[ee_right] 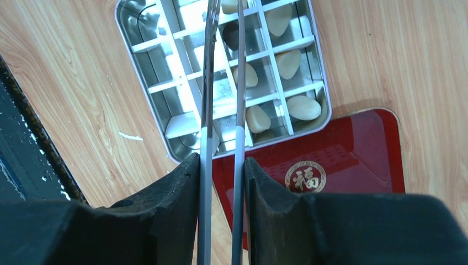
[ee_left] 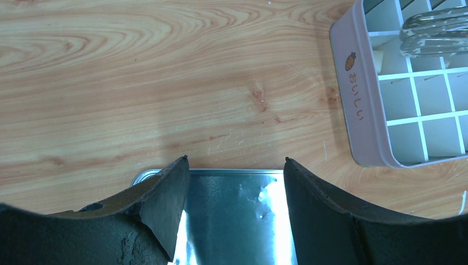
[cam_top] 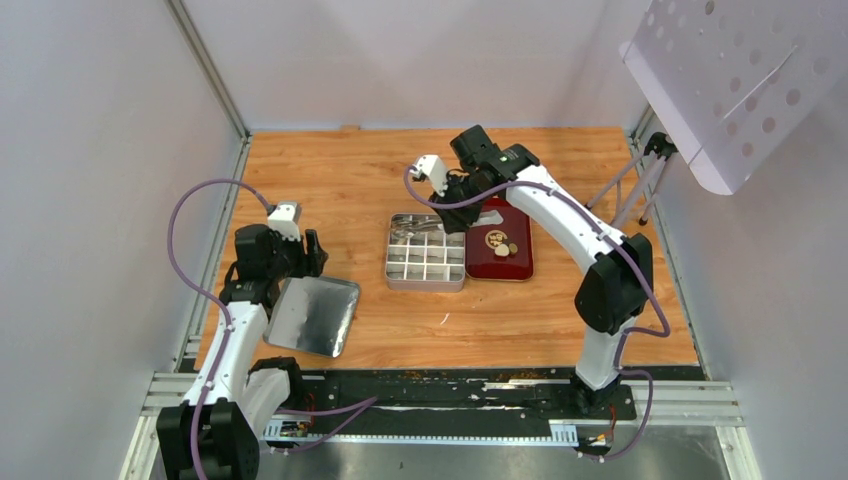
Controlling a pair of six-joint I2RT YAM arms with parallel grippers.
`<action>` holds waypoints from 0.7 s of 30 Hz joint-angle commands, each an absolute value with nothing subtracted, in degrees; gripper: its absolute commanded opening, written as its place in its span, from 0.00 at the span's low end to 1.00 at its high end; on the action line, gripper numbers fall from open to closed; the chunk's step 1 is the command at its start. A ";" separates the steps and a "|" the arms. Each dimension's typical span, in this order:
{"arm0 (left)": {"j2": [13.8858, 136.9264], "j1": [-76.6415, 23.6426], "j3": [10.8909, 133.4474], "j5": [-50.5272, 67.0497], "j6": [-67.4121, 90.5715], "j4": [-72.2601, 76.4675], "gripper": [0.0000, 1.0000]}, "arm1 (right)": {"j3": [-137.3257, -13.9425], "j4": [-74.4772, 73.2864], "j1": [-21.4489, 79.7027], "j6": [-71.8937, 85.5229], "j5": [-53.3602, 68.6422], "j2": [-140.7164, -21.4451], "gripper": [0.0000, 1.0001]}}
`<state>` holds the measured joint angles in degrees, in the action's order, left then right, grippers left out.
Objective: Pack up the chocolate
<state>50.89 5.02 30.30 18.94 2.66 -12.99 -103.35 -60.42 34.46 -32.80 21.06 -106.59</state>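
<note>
Right gripper (ee_right: 221, 163) clamped on the tongs (ee_right: 207, 83) over the tin (cam_top: 425, 285), left gripper (ee_left: 234, 165) hanging wide open

Wooden table (cam_top: 470, 335) under everything. The shiny lid (cam_top: 318, 318) lies right below the left gripper, jaws spread apart. The tin sits under the right gripper, with the red tray just beside it. Tongs run forward out over the compartments. Cream chocolate (ee_right: 303, 107) pieces sit in the cells to the right of the tongs, a couple more on the tray.
</note>
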 commanded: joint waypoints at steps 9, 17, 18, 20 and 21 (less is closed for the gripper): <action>51.61 5.62 30.16 19.18 2.27 -12.29 0.72 | -88.72 -62.37 18.62 -35.42 18.25 -83.91 0.27; 53.43 5.58 31.08 20.07 2.89 -11.72 0.72 | -75.44 -65.84 10.81 -40.95 17.86 -76.50 0.33; 53.58 5.58 31.18 20.16 2.94 -11.77 0.72 | -74.92 -65.91 10.81 -40.96 18.07 -76.15 0.33; 53.57 5.62 31.24 20.30 3.07 -11.91 0.72 | -74.70 -66.13 10.80 -41.23 17.86 -76.30 0.33; 53.56 5.62 31.33 20.39 3.00 -12.04 0.72 | -74.77 -66.33 10.81 -41.69 17.42 -76.53 0.33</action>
